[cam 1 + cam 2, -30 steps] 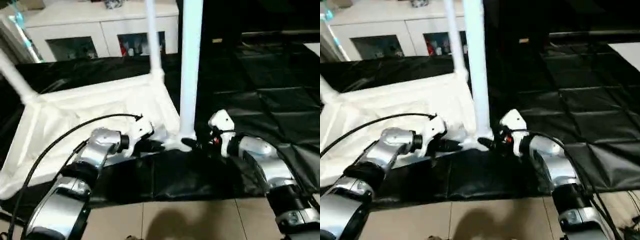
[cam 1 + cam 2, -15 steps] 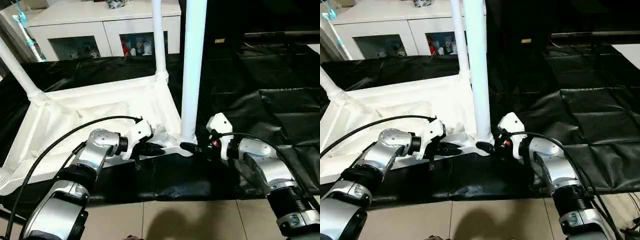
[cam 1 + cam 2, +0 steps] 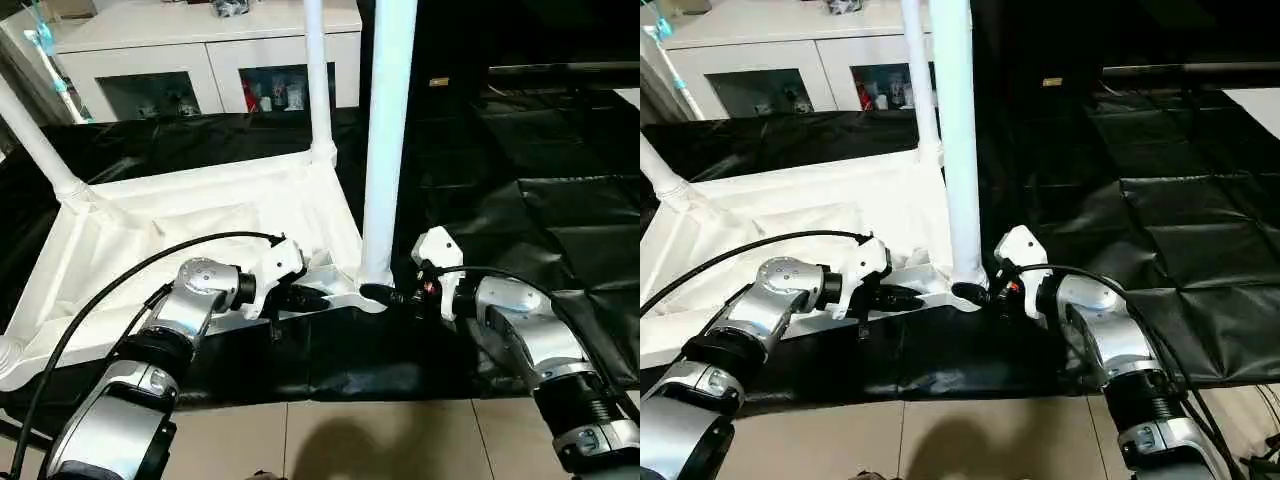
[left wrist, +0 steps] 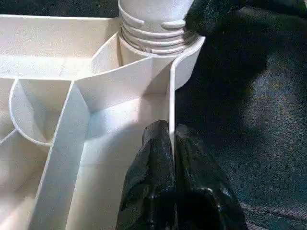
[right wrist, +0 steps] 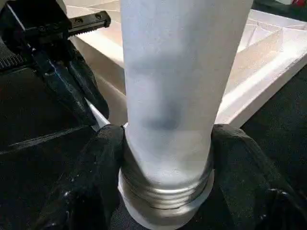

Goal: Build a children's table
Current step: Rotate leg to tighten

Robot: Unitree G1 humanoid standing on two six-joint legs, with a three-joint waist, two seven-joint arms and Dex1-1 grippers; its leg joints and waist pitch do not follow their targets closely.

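the table top (image 3: 200, 215) looks like smooth white plastic with a soft sheen, its ribs thin and moulded. the near leg (image 5: 168, 76) is matt white plastic, threaded at its base. black cover (image 3: 520, 200) is creased, glossy sheeting. forearms (image 3: 520, 320) are polished silver metal; fingers (image 4: 192, 187) look rubbery black.

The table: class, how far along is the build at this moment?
Done: the table top lies upside down with two far legs standing in their sockets. In hand: the left claw pinches the rim while the right claw grips the near leg, whose threads still show. Left: seating that leg; the fourth corner is only partly visible.
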